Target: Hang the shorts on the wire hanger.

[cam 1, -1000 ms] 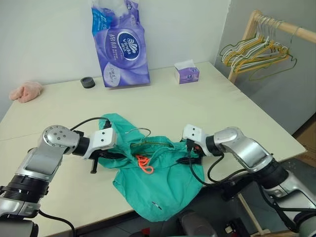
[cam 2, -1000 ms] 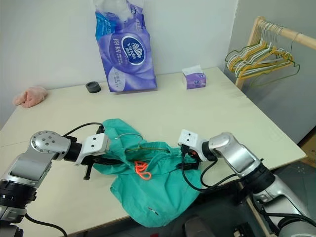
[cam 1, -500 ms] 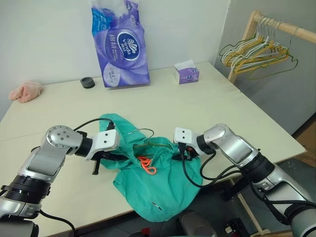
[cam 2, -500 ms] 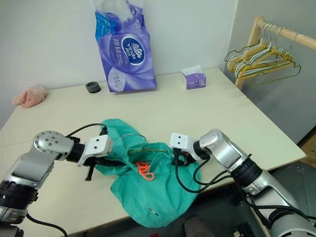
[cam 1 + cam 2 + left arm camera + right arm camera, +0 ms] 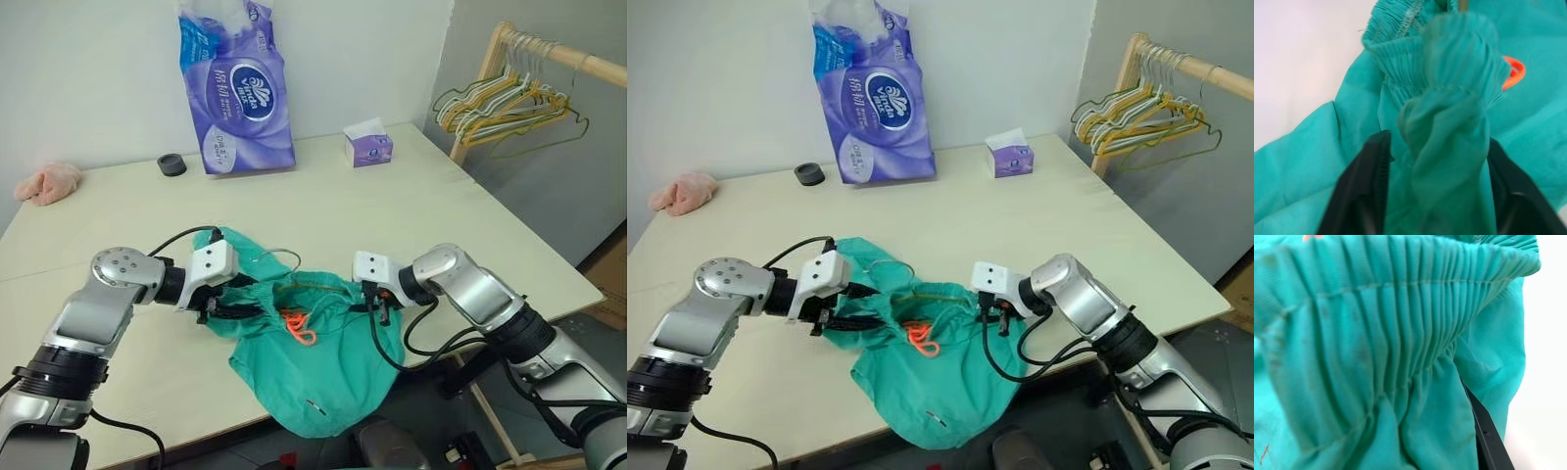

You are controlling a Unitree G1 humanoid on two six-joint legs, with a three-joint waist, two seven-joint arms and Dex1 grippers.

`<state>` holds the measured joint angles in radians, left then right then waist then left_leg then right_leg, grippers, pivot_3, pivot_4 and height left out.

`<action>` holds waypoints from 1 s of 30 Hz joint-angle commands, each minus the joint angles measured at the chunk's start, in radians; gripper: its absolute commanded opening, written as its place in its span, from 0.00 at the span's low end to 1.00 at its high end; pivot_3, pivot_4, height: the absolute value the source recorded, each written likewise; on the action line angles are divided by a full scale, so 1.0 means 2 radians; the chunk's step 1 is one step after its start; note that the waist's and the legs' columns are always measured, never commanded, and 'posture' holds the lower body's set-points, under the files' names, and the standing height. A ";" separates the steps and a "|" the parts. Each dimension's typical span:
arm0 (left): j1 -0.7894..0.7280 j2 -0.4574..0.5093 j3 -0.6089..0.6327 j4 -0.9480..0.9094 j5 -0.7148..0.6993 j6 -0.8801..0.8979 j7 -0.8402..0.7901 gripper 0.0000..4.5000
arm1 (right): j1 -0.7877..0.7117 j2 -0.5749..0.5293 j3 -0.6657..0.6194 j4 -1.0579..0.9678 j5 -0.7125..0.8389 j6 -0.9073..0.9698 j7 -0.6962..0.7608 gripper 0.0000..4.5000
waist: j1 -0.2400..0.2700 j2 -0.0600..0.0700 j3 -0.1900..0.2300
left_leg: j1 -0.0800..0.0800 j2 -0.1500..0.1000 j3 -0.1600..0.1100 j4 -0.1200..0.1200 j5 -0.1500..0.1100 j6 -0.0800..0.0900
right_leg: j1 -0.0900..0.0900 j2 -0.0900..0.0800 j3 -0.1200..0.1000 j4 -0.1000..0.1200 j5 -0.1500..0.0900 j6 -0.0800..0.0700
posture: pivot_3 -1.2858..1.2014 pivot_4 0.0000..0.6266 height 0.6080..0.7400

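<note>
Now left gripper (image 5: 1437, 196): black fingers (image 5: 1364, 191) spread apart, bunch of gathered waistband between them, not squeezed. Right gripper (image 5: 1002, 310): fingers pressed together, pinching other side of waistband. Shorts (image 5: 323, 367) lie on near part of cream table (image 5: 421, 211), lower edge hanging over front edge. Wire hanger (image 5: 279, 257): thin, stiff, hook showing above cloth, rest tucked inside waist. Cloth is soft, light, limp, probably sags and slips; ribbed elastic band seems best place for grip. Orange loop (image 5: 302, 331) near middle.
</note>
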<state>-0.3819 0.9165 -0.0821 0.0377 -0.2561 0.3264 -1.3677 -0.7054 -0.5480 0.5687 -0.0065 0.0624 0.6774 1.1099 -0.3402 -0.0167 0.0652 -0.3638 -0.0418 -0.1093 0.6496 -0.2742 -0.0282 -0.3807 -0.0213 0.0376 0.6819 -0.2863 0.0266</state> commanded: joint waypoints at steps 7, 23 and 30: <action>-0.025 0.057 0.029 0.053 -0.025 -0.009 -0.070 0.93 | 0.012 -0.038 -0.049 -0.049 0.025 0.026 0.013 0.00 | -0.002 0.000 0.000 | 0.000 0.000 0.000 0.000 0.000 0.000 | 0.000 0.000 0.000 0.000 0.000 0.000 | 0.37 0.03 1.00; -0.067 -0.021 -0.031 0.143 0.058 -0.130 -0.038 0.93 | 0.033 -0.070 -0.109 -0.173 0.118 0.130 0.015 0.00 | -0.010 0.000 0.000 | 0.000 0.000 0.000 0.000 0.000 0.000 | 0.000 0.000 0.000 0.000 0.000 0.000 | 0.36 0.06 1.00; -0.069 -0.035 -0.020 0.156 0.045 -0.126 -0.041 0.93 | 0.052 -0.071 -0.129 -0.187 0.145 0.155 -0.017 0.00 | -0.011 0.000 0.000 | 0.000 0.000 0.000 0.000 0.000 0.000 | 0.000 0.000 0.000 0.000 0.000 0.000 | 0.35 0.06 1.00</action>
<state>-0.5022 0.8446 -0.1506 0.3573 -0.1430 0.0673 -1.4493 -0.5962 -0.6830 0.3368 -0.3503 0.3358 0.9890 1.0892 -0.3616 -0.0165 0.0651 -0.3643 -0.0418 -0.1093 0.6490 -0.2743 -0.0281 -0.3807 -0.0216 0.0374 0.6813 -0.2865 0.0267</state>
